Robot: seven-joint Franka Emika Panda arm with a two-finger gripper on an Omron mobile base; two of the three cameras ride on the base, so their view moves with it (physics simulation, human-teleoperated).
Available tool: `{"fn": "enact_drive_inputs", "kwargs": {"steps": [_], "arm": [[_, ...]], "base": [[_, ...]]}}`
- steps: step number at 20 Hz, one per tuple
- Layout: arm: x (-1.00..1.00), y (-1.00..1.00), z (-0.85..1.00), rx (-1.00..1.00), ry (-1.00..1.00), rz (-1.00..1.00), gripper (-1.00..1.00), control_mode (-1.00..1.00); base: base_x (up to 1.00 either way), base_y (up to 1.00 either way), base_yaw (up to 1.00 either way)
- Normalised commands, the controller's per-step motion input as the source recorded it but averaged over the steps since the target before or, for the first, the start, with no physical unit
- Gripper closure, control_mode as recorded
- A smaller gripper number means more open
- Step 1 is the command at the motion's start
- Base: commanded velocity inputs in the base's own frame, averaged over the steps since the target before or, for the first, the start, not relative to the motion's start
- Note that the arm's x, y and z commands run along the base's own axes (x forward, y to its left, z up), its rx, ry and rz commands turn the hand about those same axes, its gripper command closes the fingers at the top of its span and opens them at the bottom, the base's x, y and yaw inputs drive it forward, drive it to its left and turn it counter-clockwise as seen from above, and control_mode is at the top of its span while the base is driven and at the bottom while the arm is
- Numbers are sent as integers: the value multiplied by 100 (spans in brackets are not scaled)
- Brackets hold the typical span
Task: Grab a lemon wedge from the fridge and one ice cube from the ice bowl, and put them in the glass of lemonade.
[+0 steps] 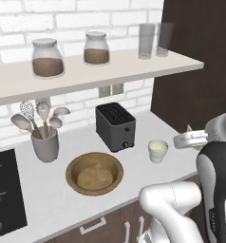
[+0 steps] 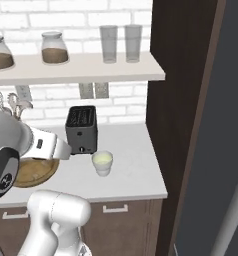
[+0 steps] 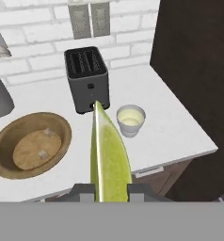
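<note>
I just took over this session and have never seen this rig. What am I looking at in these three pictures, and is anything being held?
A white robot arm on a driving base faces a kitchen counter. Two pictures come from base cameras behind the arm, left and right; the third looks along the hand. On the counter: a black toaster, a wooden ice bowl, the lemonade cup and a utensil holder. Jars and tall glasses stand on the shelf above. In the hand view the jaws are shut on the lemon wedge, above the counter edge and short of the cup.
</note>
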Motion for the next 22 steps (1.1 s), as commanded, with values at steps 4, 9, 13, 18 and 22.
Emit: {"fn": "enact_drive_inputs", "kwargs": {"steps": [4,9,13,18,22], "arm": [[11,8,0,0,0,-3,100,-100],[1,0,0,0,0,0,100,-100],[0,0,0,0,1,0,100,-100],[8,5,-23,-6,23,14,100,-100],[7,0,-16,-20,33,23,100,-100]], "base": [[15,15,-6],[0,0,0],[0,0,0],[0,0,0],[0,0,0]]}}
